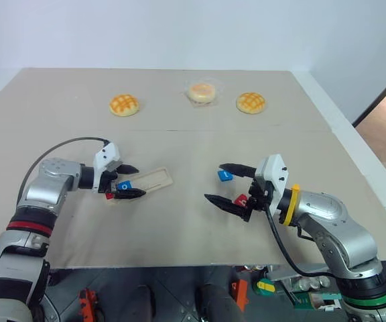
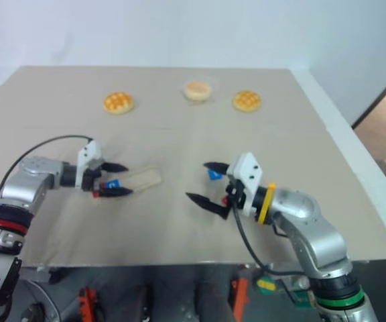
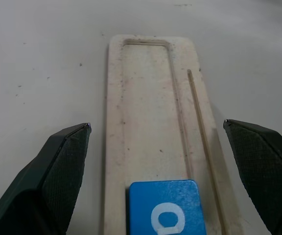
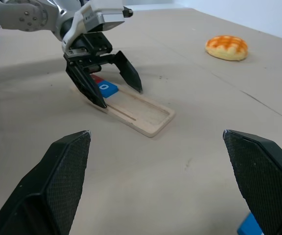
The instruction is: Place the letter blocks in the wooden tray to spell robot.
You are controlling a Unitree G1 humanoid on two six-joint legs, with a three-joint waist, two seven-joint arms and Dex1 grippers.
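Your left wrist view shows a blue letter block, probably an "o", inside the wooden tray. The left gripper hovers wide open over it. The right gripper, also wide, points level toward the tray.

You get bright, even, diffuse light, with soft faint shadows under both arms on the worktop. The right eye view looks softer and hazier than the left. In the left wrist view, the near fingers blur slightly.
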